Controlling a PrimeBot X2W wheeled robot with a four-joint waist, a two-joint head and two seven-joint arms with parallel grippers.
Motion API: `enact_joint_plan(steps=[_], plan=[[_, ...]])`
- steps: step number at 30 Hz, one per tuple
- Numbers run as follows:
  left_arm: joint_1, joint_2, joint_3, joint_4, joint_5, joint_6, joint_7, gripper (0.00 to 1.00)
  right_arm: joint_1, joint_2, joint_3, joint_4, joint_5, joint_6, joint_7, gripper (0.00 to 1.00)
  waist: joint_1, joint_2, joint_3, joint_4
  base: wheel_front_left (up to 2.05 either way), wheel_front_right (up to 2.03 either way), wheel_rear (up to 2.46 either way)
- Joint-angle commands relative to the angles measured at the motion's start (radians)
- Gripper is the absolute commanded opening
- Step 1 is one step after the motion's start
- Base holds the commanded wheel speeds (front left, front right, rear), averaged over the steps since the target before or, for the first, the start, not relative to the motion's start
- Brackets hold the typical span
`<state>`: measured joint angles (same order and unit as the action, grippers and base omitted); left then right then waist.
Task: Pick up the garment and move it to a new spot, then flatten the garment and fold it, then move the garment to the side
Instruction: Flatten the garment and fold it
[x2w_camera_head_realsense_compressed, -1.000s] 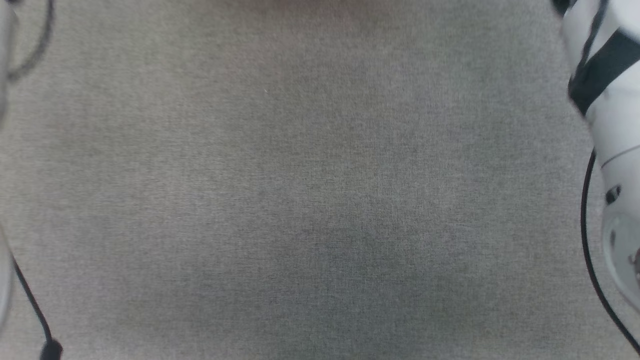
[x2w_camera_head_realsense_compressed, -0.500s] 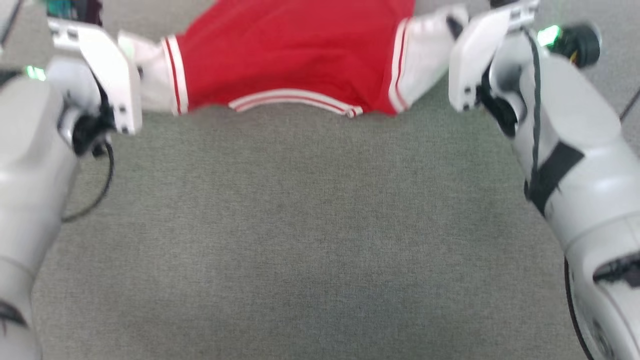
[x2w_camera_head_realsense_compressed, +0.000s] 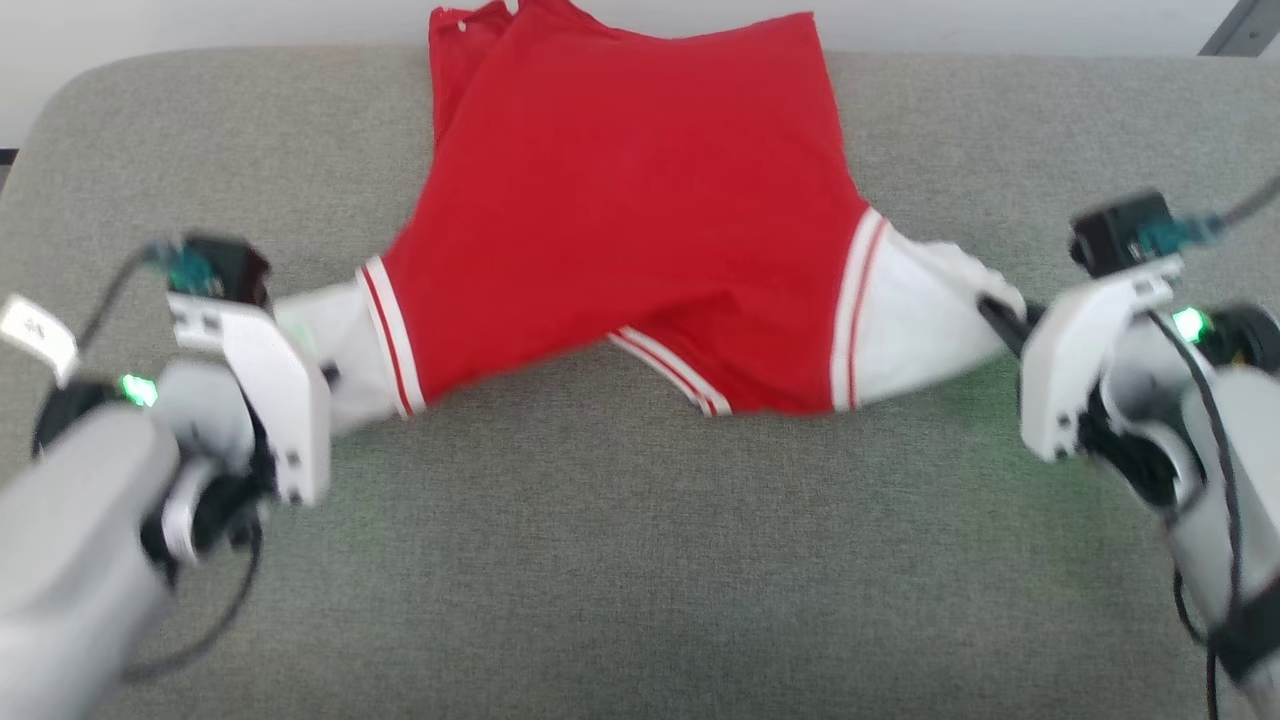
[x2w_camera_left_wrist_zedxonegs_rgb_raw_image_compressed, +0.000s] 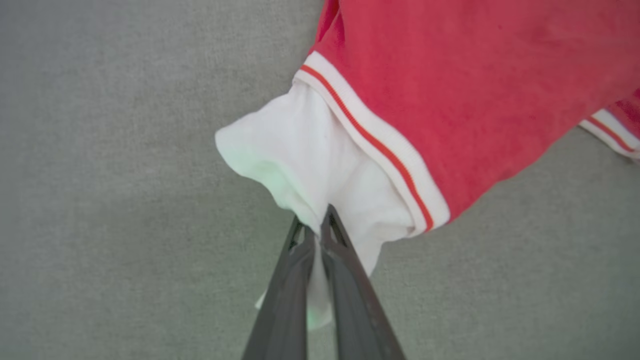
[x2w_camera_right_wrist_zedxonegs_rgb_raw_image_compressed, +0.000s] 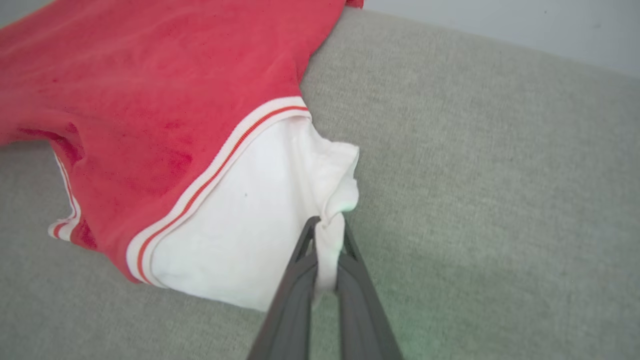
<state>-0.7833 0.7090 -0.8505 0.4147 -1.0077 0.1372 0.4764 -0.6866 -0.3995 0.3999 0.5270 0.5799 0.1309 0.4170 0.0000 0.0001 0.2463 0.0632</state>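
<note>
Since the head view has risen, the garment (x2w_camera_head_realsense_compressed: 640, 220) shows whole. Left claw (x2w_camera_left_wrist_zedxonegs_rgb_raw_image_compressed: 316, 229) and right claw (x2w_camera_right_wrist_zedxonegs_rgb_raw_image_compressed: 327, 226) grip its sleeves, likely for flattening.

No legible text, seemingly.

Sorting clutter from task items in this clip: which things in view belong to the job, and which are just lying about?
Job: garment; left gripper, shut on one white sleeve; right gripper, shut on the other.
Lying about: grey fabric surface; dark bar beyond its far edge.
</note>
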Motion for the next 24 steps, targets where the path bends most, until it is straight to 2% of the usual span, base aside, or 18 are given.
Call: enact_joint_plan(steps=[1,8,11,18,24], plan=[[0.069,0.033,0.004,-0.098,-0.021,0.055,0.012,0.00,0.073,-0.012,-0.038,-0.070,0.002,0.000,0.027,0.00,0.0000,-0.0001,-0.003,0.002,0.00,0.00,0.00],[0.286,0.152,0.017,-0.438,-0.058,0.257,0.020,0.00,0.347,-0.009,-0.163,-0.359,-0.051,0.000,0.177,0.00,0.0000,-0.0001,-0.007,0.004,0.00,0.00,0.00],[0.364,0.184,0.020,-0.534,-0.083,0.317,0.010,0.00,0.459,0.005,-0.206,-0.474,-0.065,0.000,0.249,0.00,0.0000,-0.0001,-0.009,0.006,0.00,0.00,0.00],[0.498,0.251,0.023,-0.655,-0.109,0.409,-0.010,0.00,0.700,0.060,-0.298,-0.690,-0.106,0.000,0.411,0.00,0.0000,-0.0001,0.014,0.014,0.00,0.00,0.00],[0.529,0.264,0.031,-0.654,-0.111,0.438,-0.032,0.00,0.786,0.084,-0.318,-0.739,-0.127,0.000,0.471,0.00,0.0000,-0.0001,0.031,0.018,0.00,0.00,0.00]])
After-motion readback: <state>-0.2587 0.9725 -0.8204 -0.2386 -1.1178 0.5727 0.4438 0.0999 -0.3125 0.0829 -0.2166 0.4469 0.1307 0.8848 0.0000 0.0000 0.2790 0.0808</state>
